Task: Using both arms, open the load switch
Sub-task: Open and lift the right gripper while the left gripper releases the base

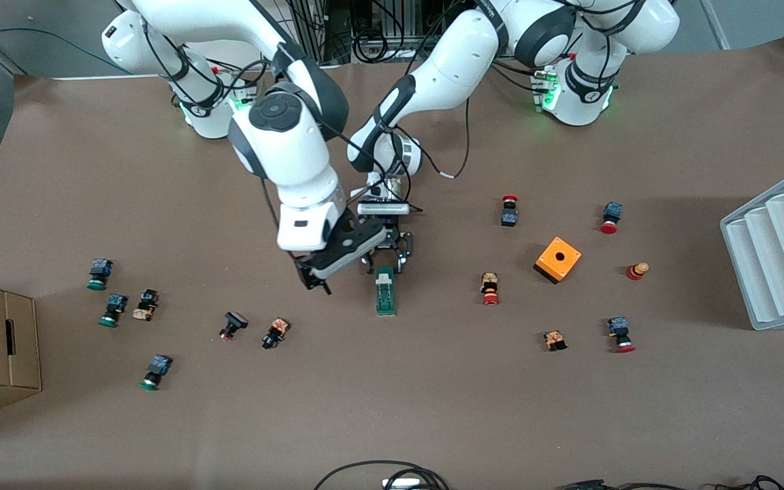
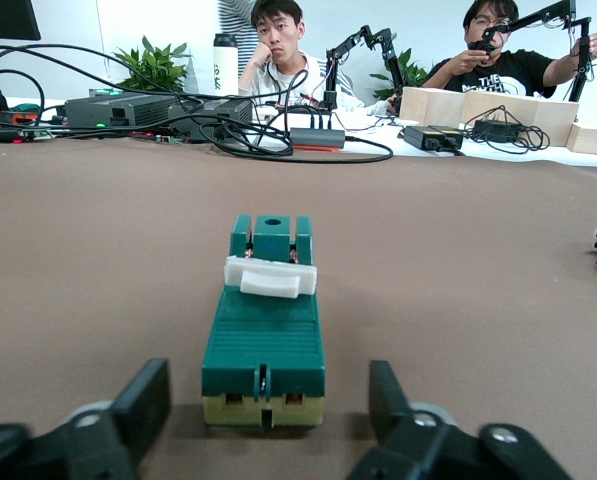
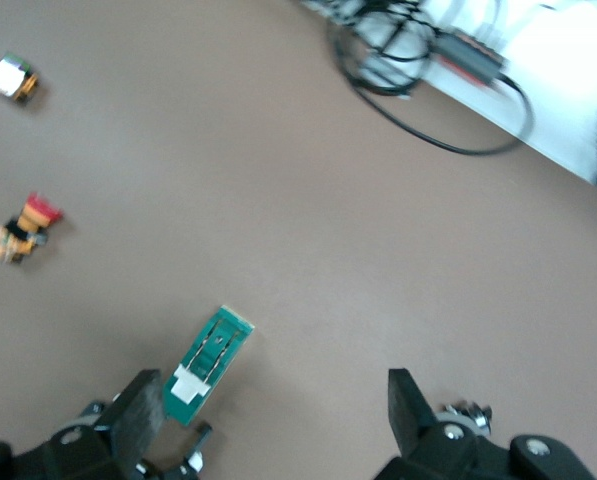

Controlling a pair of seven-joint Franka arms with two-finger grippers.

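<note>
The load switch [image 1: 385, 292] lies flat on the brown table [image 1: 433, 408], well clear of its edges, long axis running toward the robots' bases. The left gripper [image 1: 392, 253] sits low at the switch's farther end, fingers [image 2: 138, 408] spread, touching nothing. The right gripper [image 1: 315, 275] hangs beside it, also spread and empty.
</note>
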